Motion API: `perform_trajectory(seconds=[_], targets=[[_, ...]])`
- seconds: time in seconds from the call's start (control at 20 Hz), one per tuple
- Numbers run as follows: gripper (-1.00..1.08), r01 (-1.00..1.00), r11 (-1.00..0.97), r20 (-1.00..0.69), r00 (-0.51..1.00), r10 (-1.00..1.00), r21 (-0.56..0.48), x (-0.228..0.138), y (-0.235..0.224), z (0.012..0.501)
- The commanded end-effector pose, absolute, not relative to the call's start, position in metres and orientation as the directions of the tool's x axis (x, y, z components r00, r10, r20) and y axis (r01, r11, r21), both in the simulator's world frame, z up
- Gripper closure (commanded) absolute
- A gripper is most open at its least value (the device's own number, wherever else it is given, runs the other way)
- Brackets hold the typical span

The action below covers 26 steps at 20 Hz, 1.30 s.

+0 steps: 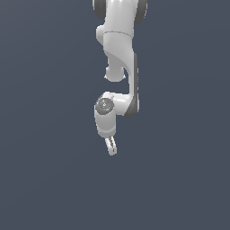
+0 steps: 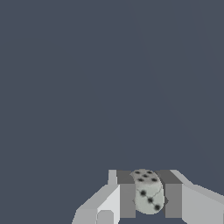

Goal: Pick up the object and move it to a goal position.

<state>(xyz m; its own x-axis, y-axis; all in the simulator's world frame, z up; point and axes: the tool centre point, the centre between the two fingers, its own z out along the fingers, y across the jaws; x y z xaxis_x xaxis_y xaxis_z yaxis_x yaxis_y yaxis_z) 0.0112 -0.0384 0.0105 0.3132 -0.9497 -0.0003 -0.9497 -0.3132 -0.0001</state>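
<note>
Gripper [image 2: 149,194] pinches the die [image 2: 148,192]; apparently hidden in the exterior view.

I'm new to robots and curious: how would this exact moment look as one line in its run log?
pincer: shut on die | die: pale grey, black pips, between both fingers | surroundings: plain dark grey, no goal marker visible
</note>
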Motion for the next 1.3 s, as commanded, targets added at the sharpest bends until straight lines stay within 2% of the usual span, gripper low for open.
perform_trajectory(seconds=[0.0, 0.55, 1.25], targets=[[1.08, -0.95, -0.313, 0.0, 0.313, -0.95, -0.001, 0.011, -0.039, 0.014], [1.08, -0.95, -0.312, -0.001, 0.312, -0.95, -0.001, 0.01, -0.053, 0.077], [1.08, -0.951, -0.31, 0.0, 0.31, -0.951, 0.0, 0.007, -0.089, 0.239]])
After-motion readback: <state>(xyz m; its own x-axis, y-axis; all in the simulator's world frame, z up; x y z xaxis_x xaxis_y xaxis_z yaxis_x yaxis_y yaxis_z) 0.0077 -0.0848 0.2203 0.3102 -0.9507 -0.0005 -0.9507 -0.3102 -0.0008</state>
